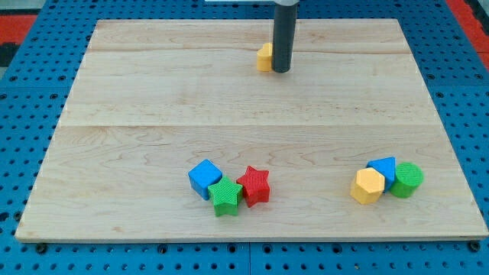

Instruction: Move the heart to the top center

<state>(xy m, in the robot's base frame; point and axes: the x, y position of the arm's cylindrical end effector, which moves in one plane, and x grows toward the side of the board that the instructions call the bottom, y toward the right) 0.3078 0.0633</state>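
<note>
A small yellow block, likely the heart, lies near the top centre of the wooden board; the rod hides its right part, so its shape is unclear. My tip rests on the board right against the yellow block's right side. The dark rod rises straight up out of the view's top.
At the bottom centre a blue cube, a green star and a red star sit clustered. At the bottom right a yellow hexagon, a blue block and a green cylinder sit together. Blue pegboard surrounds the board.
</note>
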